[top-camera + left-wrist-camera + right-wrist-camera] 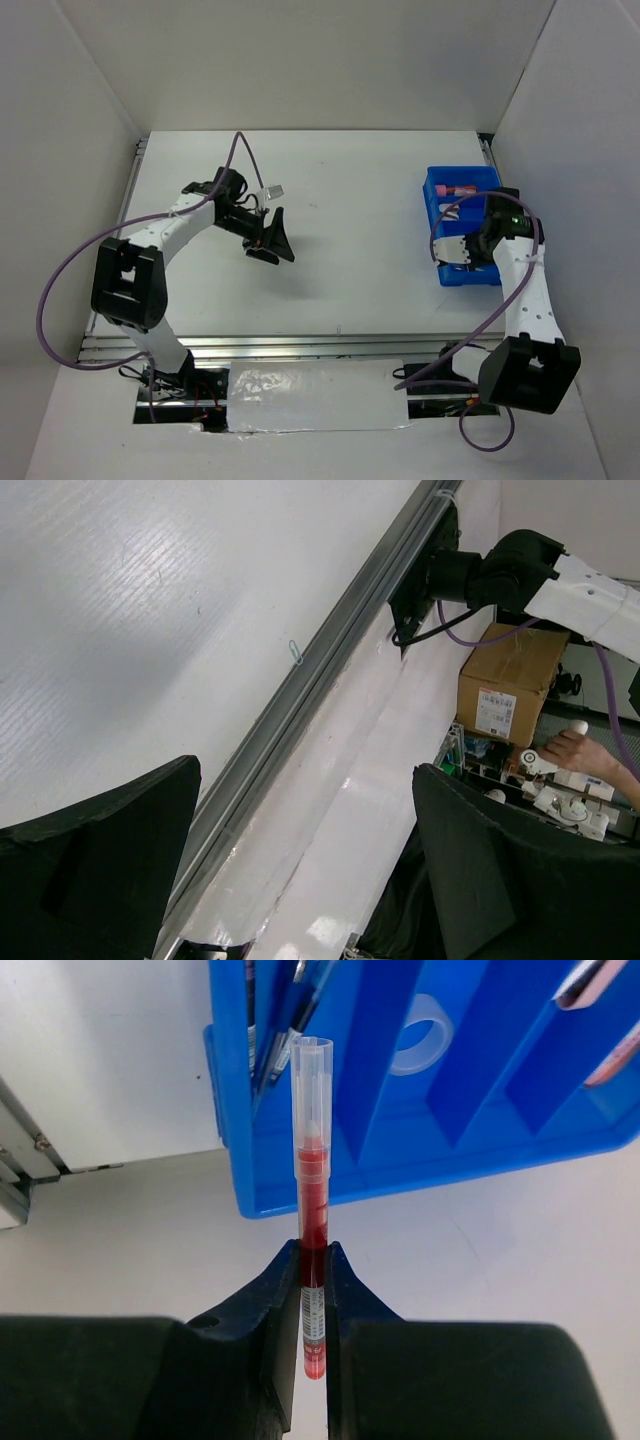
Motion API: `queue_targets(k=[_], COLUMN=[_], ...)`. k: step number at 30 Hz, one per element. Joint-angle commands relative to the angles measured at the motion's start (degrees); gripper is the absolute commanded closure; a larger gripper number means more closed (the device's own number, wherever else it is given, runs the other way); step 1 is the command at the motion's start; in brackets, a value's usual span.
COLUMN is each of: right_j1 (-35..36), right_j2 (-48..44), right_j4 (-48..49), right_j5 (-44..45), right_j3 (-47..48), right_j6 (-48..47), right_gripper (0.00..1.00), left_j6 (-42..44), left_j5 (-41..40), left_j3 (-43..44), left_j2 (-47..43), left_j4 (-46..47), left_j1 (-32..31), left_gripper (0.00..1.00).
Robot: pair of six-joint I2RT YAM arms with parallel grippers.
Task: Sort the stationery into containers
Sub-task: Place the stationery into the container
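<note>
My right gripper [313,1260] is shut on a thin red pen [312,1190] with a clear cap, and the cap end points at the near wall of the blue bin [420,1170]. The bin's slots hold dark-blue pens [272,1020], a clear tape ring [421,1048] and pink markers [605,1020]. From above, the right gripper [447,252] hangs over the near right part of the bin [437,186], and a pink marker [463,187] lies at the bin's far end. My left gripper [270,240] stands wide open above the table's left middle, with nothing between its fingers [100,860].
The left wrist view looks along the table's metal front rail [330,640] toward the right arm's base [480,570]. A small blue paper clip [296,652] lies on the table by the rail. Beyond the edge are a cardboard box [510,685] and a person's hand [575,748].
</note>
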Motion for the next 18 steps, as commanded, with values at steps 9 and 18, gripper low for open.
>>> queue_targets(k=[9, 18], right_j1=[-2.2, -0.6], right_j2=[6.2, 8.7], right_j4=[4.9, 6.9], right_j5=[1.8, 3.0], right_j3=[-0.9, -2.1], right_j6=[-4.0, 0.3], right_gripper=[0.95, 0.9], left_j6=[0.5, -0.5], left_j5=[-0.1, -1.4], left_j3=[2.3, 2.5], left_j2=[1.6, 2.1], left_j4=[0.4, 1.2], left_j1=[-0.3, -0.2], left_gripper=[0.01, 0.01])
